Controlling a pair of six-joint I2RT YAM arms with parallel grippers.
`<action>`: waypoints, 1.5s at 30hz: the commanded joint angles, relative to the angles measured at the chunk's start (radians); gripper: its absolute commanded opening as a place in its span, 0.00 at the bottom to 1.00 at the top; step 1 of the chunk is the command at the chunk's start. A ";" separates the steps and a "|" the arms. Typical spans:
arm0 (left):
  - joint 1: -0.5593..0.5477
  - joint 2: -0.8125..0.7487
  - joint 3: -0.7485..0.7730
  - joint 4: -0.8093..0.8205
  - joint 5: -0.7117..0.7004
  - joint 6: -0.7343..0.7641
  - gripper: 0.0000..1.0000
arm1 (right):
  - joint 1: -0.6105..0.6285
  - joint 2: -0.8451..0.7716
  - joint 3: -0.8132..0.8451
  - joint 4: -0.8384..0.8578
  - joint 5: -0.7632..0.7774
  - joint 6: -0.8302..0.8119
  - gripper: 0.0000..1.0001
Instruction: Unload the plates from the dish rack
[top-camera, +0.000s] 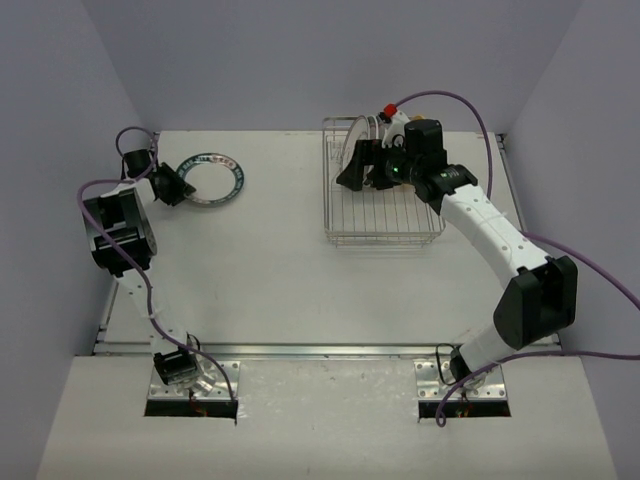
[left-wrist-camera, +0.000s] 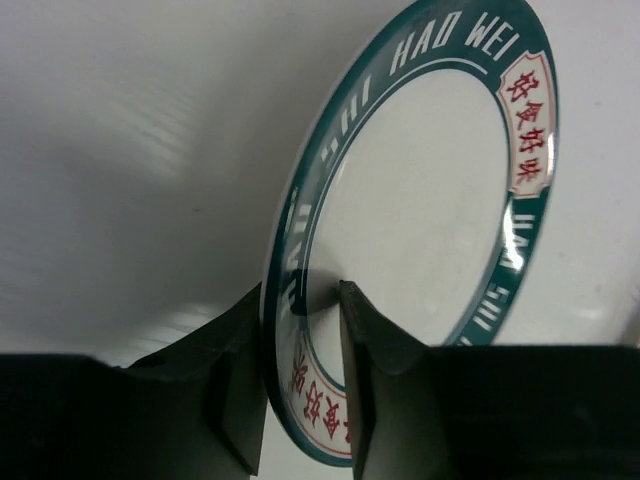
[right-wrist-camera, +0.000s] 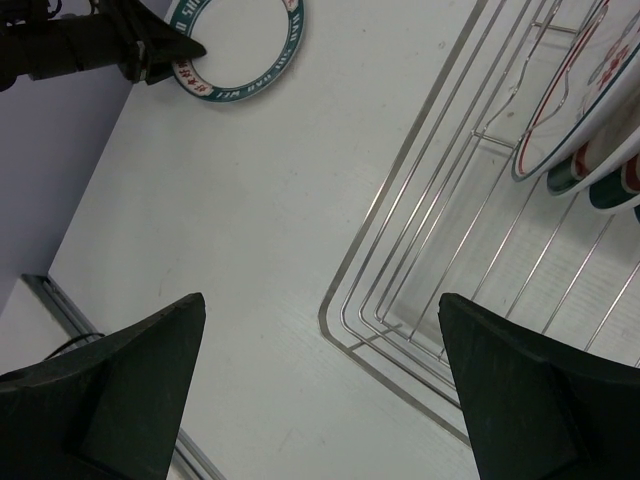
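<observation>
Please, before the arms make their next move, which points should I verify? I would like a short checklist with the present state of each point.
1. Round white plate with teal lettered rim lies flat on the white table: ok.
2. Left gripper clear of this plate: not ok, its fingers straddle the rim; whether they press it, cannot tell.
3. Right gripper open and empty: ok.
4. Right gripper at the silver wire dish rack: ok.
5. Rack emptied: not ok, upright plates stand in its slots.
</observation>
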 joint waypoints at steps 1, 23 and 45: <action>0.005 0.017 0.030 -0.048 -0.189 0.079 0.35 | -0.004 -0.003 0.016 0.044 -0.018 0.008 0.99; -0.071 0.026 0.062 -0.148 -0.465 0.247 0.49 | -0.004 -0.024 -0.008 0.060 -0.022 0.007 0.99; -0.135 -0.110 0.260 -0.287 -0.346 0.336 0.48 | -0.004 -0.026 0.050 0.019 0.162 -0.016 0.99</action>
